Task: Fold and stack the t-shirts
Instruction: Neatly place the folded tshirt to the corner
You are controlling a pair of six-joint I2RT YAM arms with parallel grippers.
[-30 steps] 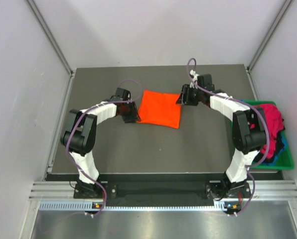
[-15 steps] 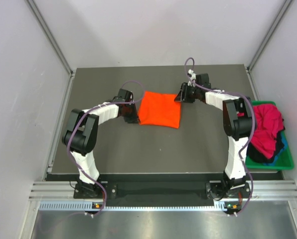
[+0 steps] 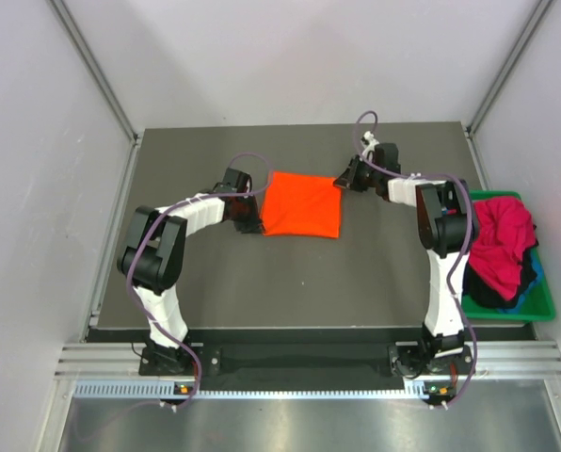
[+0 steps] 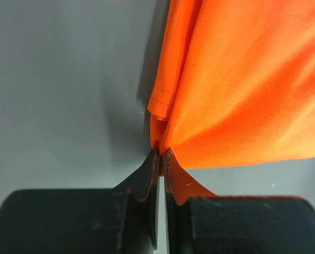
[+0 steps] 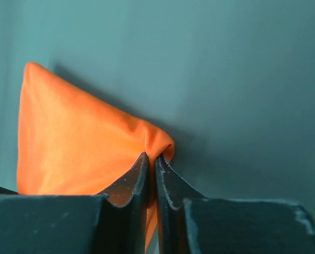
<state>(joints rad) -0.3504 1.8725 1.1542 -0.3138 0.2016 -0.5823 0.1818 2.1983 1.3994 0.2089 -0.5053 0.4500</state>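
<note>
The orange t-shirt (image 3: pixel 301 205) lies folded into a rough square at the middle of the dark table (image 3: pixel 290 282). My left gripper (image 3: pixel 252 222) is shut on its near left corner; in the left wrist view (image 4: pixel 161 154) the cloth (image 4: pixel 242 84) bunches between the pads. My right gripper (image 3: pixel 343 180) is shut on its far right corner, seen in the right wrist view (image 5: pixel 151 159) with orange cloth (image 5: pixel 73 143) pinched in it. A magenta-red t-shirt (image 3: pixel 503 240) lies heaped in the green bin (image 3: pixel 536 309) at the right, with a bit of blue t-shirt (image 3: pixel 536 273) under it.
The green bin stands on the table at its right edge beside the right arm. Grey walls enclose the table on the left, back and right. The arm bases sit at the near edge.
The right gripper has come down and shut on the shirt's far right corner. The right arm's elbow has swung away from the bin. The left gripper has barely moved.
</note>
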